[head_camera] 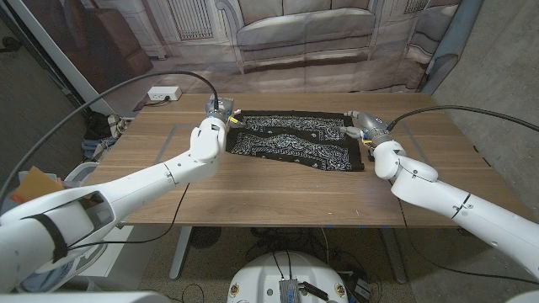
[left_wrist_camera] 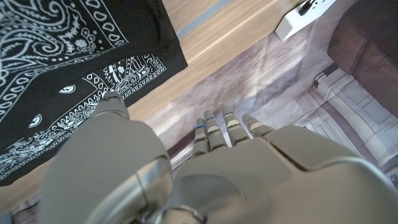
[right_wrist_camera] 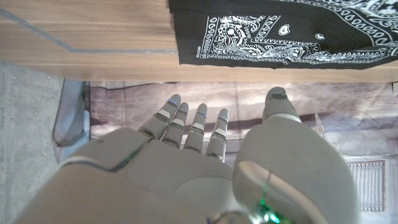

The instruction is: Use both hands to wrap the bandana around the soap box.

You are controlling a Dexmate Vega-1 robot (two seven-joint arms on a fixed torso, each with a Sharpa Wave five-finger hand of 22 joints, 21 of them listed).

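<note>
A black paisley-printed cloth bandana (head_camera: pixel 295 140) lies on the wooden table (head_camera: pixel 278 189); the left hand (head_camera: pixel 219 112) and right hand (head_camera: pixel 364 126) flank it, fingers apart, holding nothing.

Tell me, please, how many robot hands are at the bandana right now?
2. The left hand is at the left end of the bandana, the right hand at its right end. Neither plainly grips the cloth; the wrist views show the fingers apart.

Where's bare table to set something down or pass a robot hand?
Bare wood: the wide front strip between the bandana and the near edge, and both ends outside the arms. Crowded: the far side, where the left robot hand and right robot hand flank the bandana's corners.
</note>
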